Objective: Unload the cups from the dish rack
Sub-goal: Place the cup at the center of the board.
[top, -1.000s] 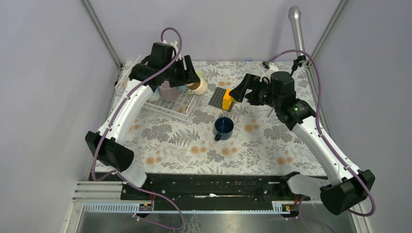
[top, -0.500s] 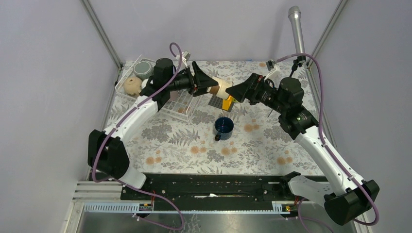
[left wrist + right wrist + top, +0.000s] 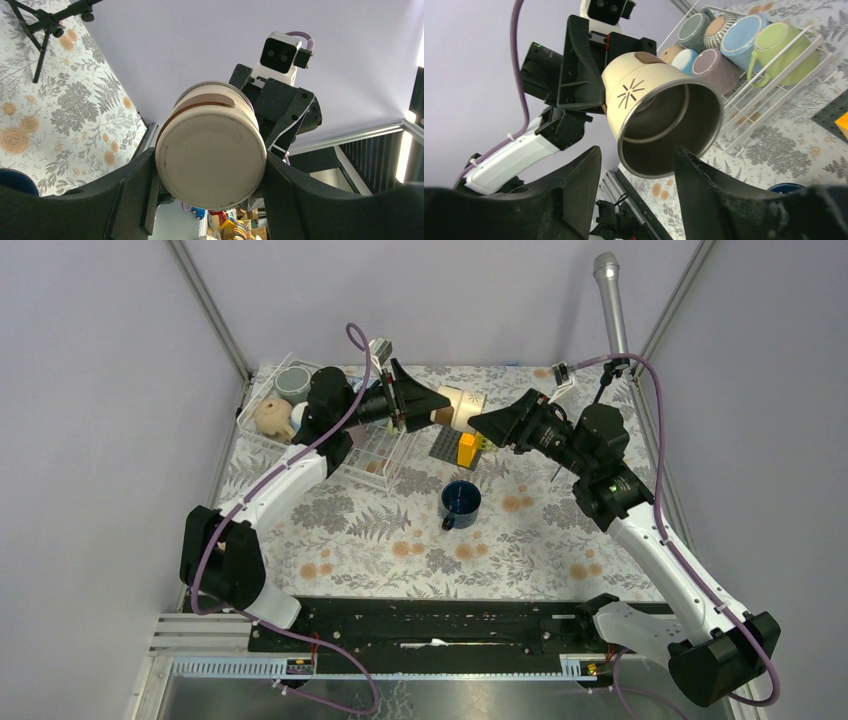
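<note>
A cream mug (image 3: 458, 405) with a starburst mark (image 3: 630, 92) hangs on its side in the air, my left gripper (image 3: 435, 405) shut on its base end (image 3: 210, 160). Its open mouth faces my right gripper (image 3: 480, 422), whose two fingers stand either side of the rim's lower edge (image 3: 659, 172). A gap shows at one finger, so that gripper (image 3: 636, 165) is open. The dish rack (image 3: 769, 95) holds several cups: pale green (image 3: 781, 50), light blue (image 3: 744, 35), mauve (image 3: 714, 67), grey (image 3: 691, 30). A navy mug (image 3: 461, 500) stands upright on the table.
A dark grey studded plate (image 3: 447, 445) with a yellow block (image 3: 467, 448) lies under the raised mug, just right of the rack (image 3: 375, 458). A small black tripod (image 3: 42, 30) stands at the table's far right. Frame posts edge both sides.
My left arm has lifted the cream mug out of the rack and swung it right over the studded plate. My right gripper has come up to its mouth, jaws narrowing.
</note>
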Controlling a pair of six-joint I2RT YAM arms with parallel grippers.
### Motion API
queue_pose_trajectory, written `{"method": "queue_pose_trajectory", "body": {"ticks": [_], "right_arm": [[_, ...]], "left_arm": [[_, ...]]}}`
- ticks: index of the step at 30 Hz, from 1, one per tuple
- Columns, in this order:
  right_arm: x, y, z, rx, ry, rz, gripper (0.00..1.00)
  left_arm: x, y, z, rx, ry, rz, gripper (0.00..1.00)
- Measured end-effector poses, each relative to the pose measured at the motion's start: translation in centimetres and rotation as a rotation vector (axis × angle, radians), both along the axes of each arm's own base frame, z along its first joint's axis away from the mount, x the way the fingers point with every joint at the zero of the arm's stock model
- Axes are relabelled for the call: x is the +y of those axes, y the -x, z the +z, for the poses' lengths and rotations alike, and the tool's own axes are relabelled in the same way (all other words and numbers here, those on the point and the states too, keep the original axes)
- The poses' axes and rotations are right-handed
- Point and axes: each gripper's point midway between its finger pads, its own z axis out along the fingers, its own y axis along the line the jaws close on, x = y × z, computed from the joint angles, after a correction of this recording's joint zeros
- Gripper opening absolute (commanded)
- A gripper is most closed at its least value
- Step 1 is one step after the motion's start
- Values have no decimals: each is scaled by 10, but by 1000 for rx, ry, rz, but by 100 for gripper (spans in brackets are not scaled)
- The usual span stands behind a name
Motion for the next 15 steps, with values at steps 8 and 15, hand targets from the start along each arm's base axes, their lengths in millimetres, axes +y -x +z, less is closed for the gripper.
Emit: {"method": "queue_pose_trajectory", "body": {"ticks": [8,15], "right_arm": [[4,5,12,-13,-49,31,38],[7,9,18,-2,-87,58,0]], "left_arm": [[-13,16,2,-5,24,-51,0],[-18,21,-1,10,73,-75,49]]}}
